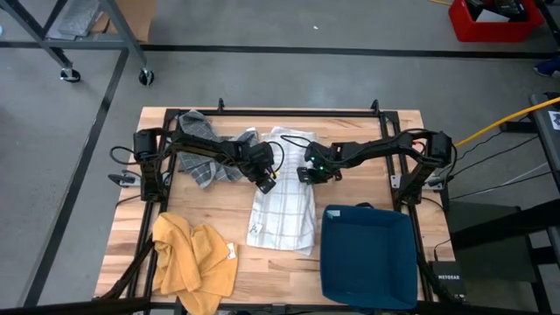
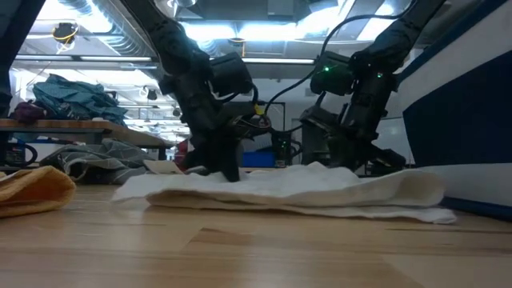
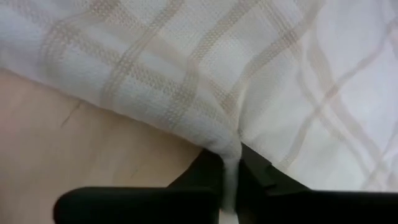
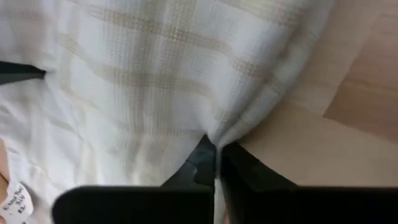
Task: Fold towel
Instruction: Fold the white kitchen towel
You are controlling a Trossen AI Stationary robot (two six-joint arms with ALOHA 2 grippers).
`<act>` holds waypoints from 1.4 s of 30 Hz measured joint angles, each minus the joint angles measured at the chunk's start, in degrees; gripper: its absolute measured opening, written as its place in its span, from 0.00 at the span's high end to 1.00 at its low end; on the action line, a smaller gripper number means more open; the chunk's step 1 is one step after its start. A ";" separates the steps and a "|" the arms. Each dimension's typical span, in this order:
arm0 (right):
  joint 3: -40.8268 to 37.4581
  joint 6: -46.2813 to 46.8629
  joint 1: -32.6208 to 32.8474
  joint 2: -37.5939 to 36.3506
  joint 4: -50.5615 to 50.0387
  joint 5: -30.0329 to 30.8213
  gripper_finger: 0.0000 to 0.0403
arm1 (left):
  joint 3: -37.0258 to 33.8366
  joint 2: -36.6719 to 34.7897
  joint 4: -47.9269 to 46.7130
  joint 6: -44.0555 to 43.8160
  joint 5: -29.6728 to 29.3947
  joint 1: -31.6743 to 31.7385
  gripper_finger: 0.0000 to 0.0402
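A small white tag (image 4: 13, 202) sewn to the white checked towel (image 1: 282, 214) carried print, but it was too small to read. The towel lay along the middle of the wooden table (image 1: 219, 223), between a mustard cloth (image 1: 192, 262) and a blue bin (image 1: 367, 254); a grey plaid cloth (image 1: 203, 157) sat behind it.

The left gripper (image 1: 265, 185) was down at the towel's left edge, its fingers (image 3: 205, 177) closed on a pinched ridge of the fabric, which ran up between them. The right gripper (image 1: 308, 174) stood at the opposite edge, fingers (image 4: 239, 171) likewise closed tight, with a fold of towel apparently caught between the tips.
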 joint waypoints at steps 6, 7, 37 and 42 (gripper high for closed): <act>0.00 -2.99 -0.07 -0.01 -0.26 -5.83 0.98 | -0.17 -3.03 -5.33 1.94 0.26 -0.04 0.99; 0.02 -3.26 -0.04 -0.03 -0.23 -7.47 0.98 | -0.22 -3.87 -6.05 1.98 0.36 -0.04 0.99; 0.02 0.82 3.10 -31.23 18.76 -2.84 0.99 | -0.09 -38.20 -9.37 -3.88 -4.30 0.32 1.00; 0.04 1.62 9.15 -33.03 23.31 -0.15 0.99 | -0.07 -42.54 -9.19 -4.75 -6.47 -3.19 1.00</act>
